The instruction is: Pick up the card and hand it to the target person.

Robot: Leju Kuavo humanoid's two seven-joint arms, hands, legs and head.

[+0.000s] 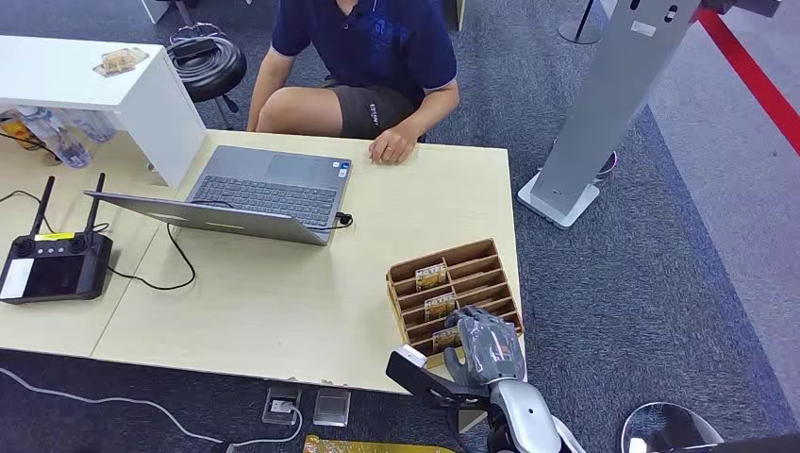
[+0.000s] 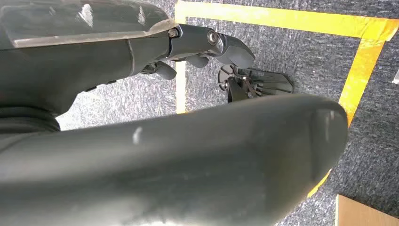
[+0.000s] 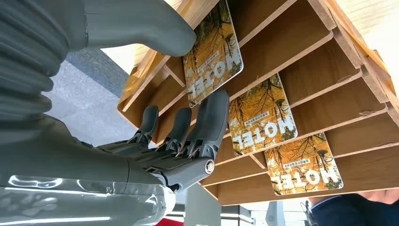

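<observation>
The card rack [image 3: 301,61] is raw, matt plywood, its glossy printed cards [image 3: 261,120] smooth, the surface [image 1: 283,293] pale wood laminate, the fingers [image 3: 209,122] matt grey plastic.

Right arm [image 1: 528,411] rises from the lower edge of the head view, silver forearm ending in the grey right hand [image 1: 486,344], which lies over the near end of the rack [image 1: 472,255]. In the right wrist view its thumb [image 3: 141,26] and dark fingers [image 3: 207,122] are spread on either side of the nearest card [image 3: 211,52], fingertips against the rack's dividers; grasp not confirmed.
</observation>
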